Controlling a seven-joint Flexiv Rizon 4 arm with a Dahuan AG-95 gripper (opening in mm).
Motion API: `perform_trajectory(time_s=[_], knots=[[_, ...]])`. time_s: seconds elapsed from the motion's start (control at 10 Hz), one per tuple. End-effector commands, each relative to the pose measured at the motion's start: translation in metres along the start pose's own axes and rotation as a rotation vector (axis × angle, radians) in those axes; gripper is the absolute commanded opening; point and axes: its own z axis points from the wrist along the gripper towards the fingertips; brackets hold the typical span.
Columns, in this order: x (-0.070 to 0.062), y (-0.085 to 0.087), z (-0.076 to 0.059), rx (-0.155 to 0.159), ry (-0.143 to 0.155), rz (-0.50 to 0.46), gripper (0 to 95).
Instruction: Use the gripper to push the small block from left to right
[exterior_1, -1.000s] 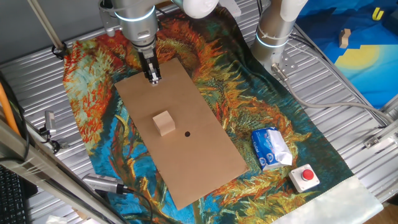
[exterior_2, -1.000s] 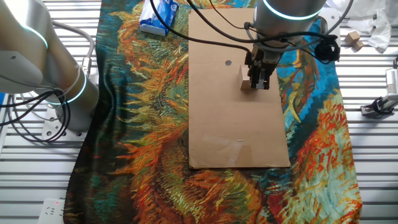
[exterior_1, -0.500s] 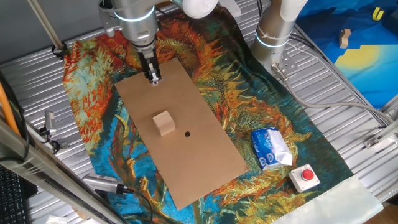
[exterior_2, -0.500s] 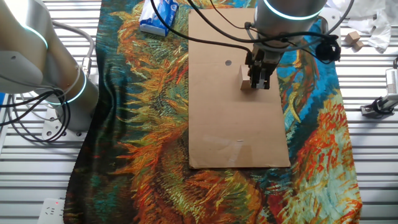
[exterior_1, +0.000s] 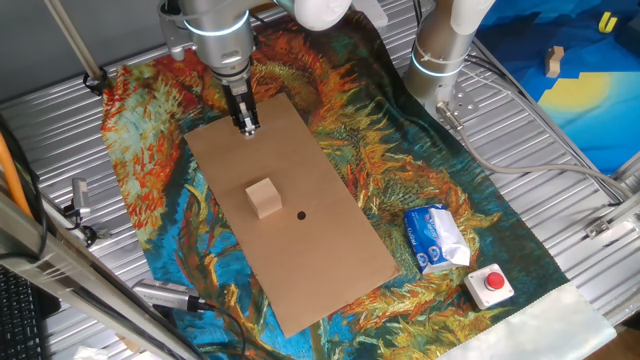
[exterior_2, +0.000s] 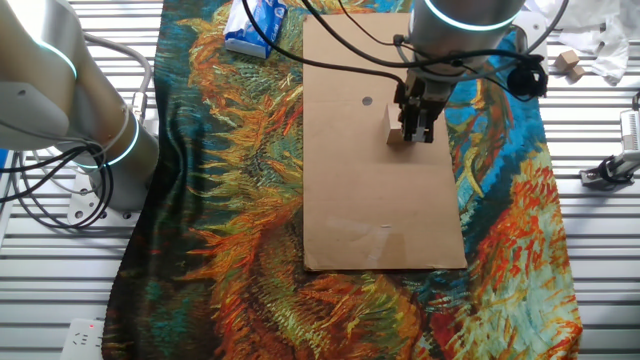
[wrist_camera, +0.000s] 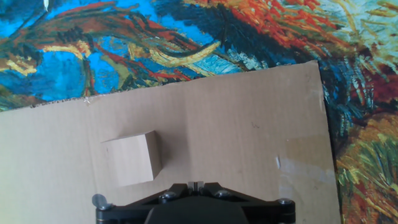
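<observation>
Hovering above the flat brown cardboard board (exterior_1: 290, 225), your narrow black two-fingered end effector (exterior_1: 246, 124) sits toward the board's far end, the end nearest the desk's back-left corner in the one fixed view, with its tips pressed together and holding nothing. The small plain light-tan wooden cube (exterior_1: 263, 197) stands near the middle of that board, beside a small dark dot (exterior_1: 301, 214), and well apart from the end effector in that view.

In the other fixed view the end effector (exterior_2: 417, 128) appears to overlap the cube (exterior_2: 393, 127), but that looks like a line-of-sight effect; the hand view shows the cube (wrist_camera: 132, 158) off to the left of the black housing (wrist_camera: 193, 208), not under the fingers. The tips are well above the board.

What could go wrong, as I judge it:
- If you come down too close, the fingers may land on top of the cube and pin or tip it instead of pushing it.
- If you meet it off-centre, near a corner, the cube will likely spin and slip past the narrow tip.
- If you press too low, the tip may drag the loose board across the colourful painted cloth (exterior_1: 150, 150), shifting everything.
- If you push too far, the cube could run off the board edge onto the cloth toward the blue-and-white packet (exterior_1: 435, 238) and the red-button box (exterior_1: 489, 284) at the desk's front-right corner.
</observation>
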Motion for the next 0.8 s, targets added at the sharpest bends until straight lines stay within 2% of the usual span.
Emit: perform_trajectory(time_s=[0.1,0.3,0.6,0.8], knots=[[-0.001,0.002,0.001,0.0,0.005,0.006,0.0],[-0.001,0.005,0.002,-0.001,0.011,0.004,0.0],[0.0,0.008,0.005,0.004,0.057,0.014,0.0],[-0.001,0.007,0.012,0.006,0.062,0.029,0.0]])
